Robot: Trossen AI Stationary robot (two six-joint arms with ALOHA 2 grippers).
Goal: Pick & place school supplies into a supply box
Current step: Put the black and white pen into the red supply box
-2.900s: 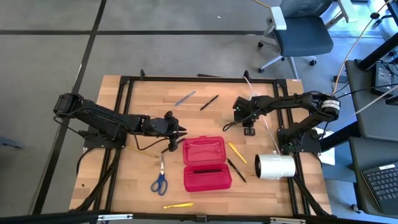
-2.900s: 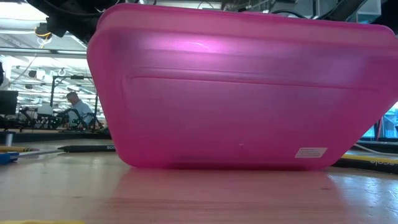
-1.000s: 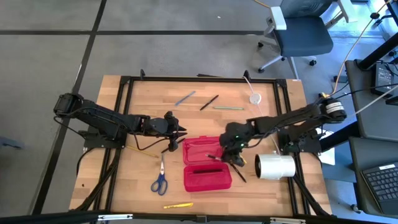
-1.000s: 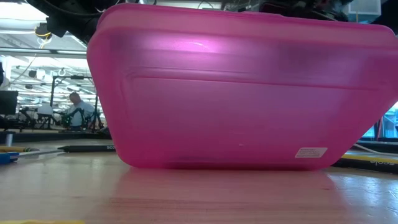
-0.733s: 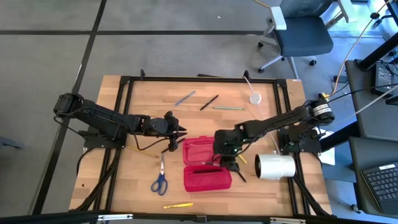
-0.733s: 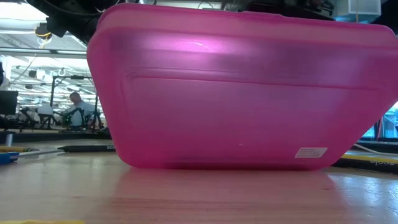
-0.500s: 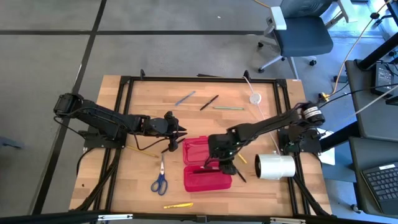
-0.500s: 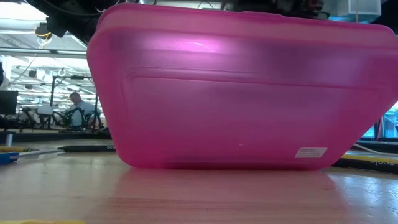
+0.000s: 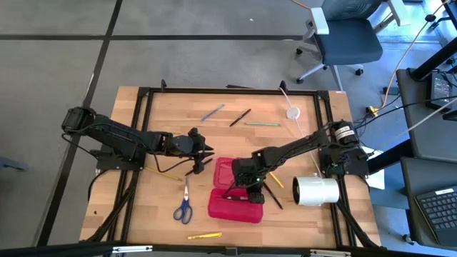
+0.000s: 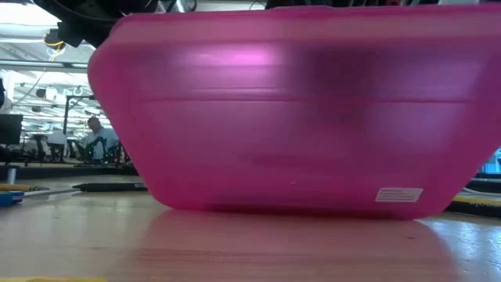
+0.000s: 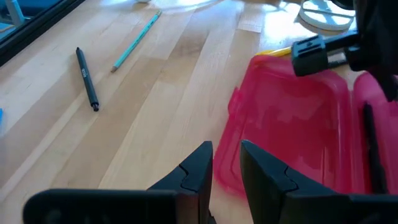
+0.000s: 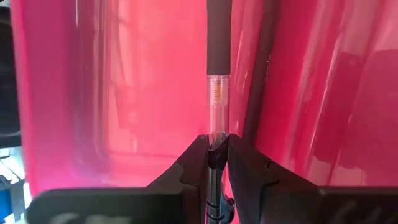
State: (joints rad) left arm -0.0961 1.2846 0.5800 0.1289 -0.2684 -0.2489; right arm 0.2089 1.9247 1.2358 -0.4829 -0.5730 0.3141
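The right gripper (image 12: 211, 163) is over the open red supply box (image 9: 237, 203), near the middle of the table (image 9: 164, 114). Its two fingers (image 12: 193, 163) are closed narrowly on a thin pen (image 12: 217, 68), which has a black grip and a clear barrel. The pen sits between the fingertips and points forward past them, above the red inside of the box. The left gripper (image 11: 225, 163) waits just beside the box's left edge; its fingers stand a little apart and hold nothing. The blue-handled scissors (image 9: 184, 205) lie on the table, left of the box.
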